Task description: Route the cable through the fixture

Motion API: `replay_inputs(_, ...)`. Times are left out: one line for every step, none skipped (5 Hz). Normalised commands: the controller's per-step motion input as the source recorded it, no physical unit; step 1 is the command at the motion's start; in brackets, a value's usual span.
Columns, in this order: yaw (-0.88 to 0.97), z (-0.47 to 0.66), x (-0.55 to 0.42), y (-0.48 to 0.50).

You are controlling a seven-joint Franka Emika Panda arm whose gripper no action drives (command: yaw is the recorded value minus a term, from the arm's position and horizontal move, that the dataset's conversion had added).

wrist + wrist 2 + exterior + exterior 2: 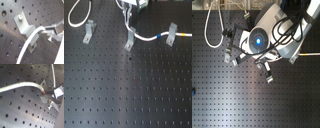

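The white cable runs from a loop at the first exterior view's upper left, through my gripper, then right past its blue band, through the right bracket, to its yellow band. The gripper is shut on the cable just above the middle bracket. In the first wrist view the cable lies against that bent metal bracket. In the second wrist view the cable passes between the fingers.
A third bracket stands at the first exterior view's left on the black perforated board. In the second exterior view the arm's body hides the middle of the board, and the cable loop lies at its upper left.
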Motion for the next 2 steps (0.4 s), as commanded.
replay_inputs(0.0,0.03,0.0,0.0)
replay_inputs(-0.03,0.75,-0.053,0.019)
